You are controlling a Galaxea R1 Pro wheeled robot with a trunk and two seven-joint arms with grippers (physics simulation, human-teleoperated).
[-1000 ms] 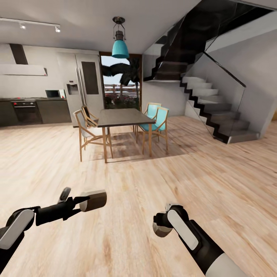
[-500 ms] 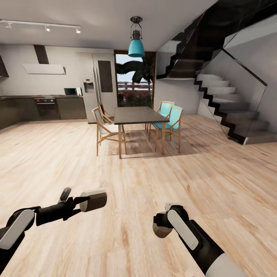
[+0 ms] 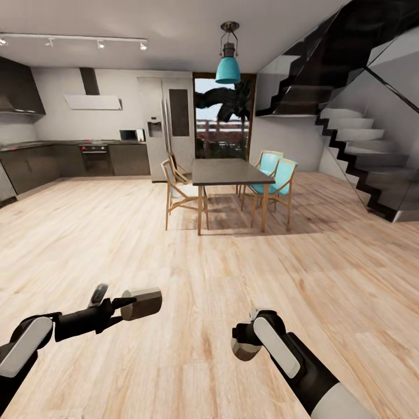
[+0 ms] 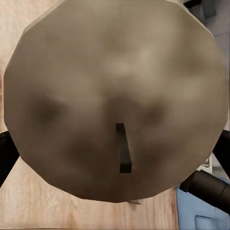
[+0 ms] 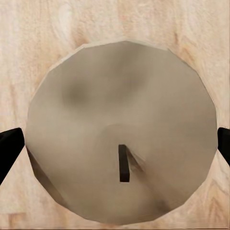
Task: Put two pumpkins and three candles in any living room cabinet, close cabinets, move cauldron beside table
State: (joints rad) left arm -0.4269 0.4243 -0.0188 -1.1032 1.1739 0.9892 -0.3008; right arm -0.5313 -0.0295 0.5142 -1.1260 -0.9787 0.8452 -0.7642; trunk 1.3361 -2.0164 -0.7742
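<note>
While I face a dining room, my left fingers [image 3: 129, 304] clamp a squat beige cylindrical candle [image 3: 141, 303] (its dark wick [image 4: 123, 154] points at the wrist camera), and my right fingers [image 3: 243, 342] grip a second beige candle [image 3: 244, 349], both above pale wood-plank floor [image 3: 192, 279], with a dark dining table [image 3: 230, 172] far ahead.

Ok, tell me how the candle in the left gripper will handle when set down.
The candle looks a stubby cylinder, so laid sideways it would probably roll. Stood on its flat end it should stay put. It seems rigid, though the wick may bend.
</note>
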